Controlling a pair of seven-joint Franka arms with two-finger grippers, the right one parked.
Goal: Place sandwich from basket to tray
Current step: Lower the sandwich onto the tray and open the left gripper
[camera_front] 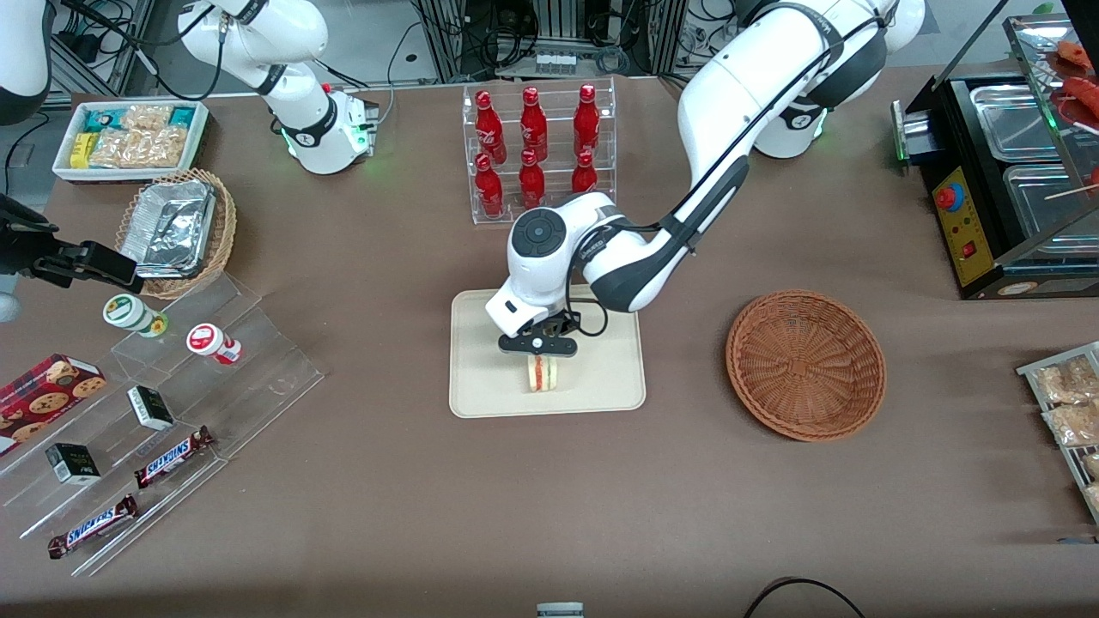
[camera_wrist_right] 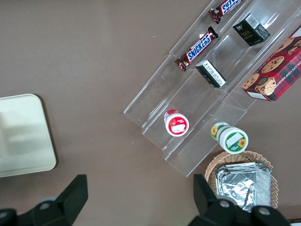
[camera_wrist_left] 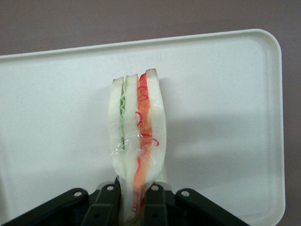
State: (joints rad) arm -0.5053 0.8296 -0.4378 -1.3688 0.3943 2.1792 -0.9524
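Observation:
The sandwich is a pale bread wedge with red-orange and green layers, over the cream tray near the tray's front rim. My left gripper is right above it, shut on its narrow end. In the left wrist view the black fingers pinch the sandwich, which is wrapped in clear film, and the tray lies under it. I cannot tell whether the sandwich touches the tray. The reddish-brown basket stands beside the tray toward the working arm's end, with nothing in it.
A clear rack of red bottles stands farther from the front camera than the tray. Clear stepped shelves with snack bars and cups, a tan wicker basket with foil trays and a white snack bin lie toward the parked arm's end. A black food warmer is at the working arm's end.

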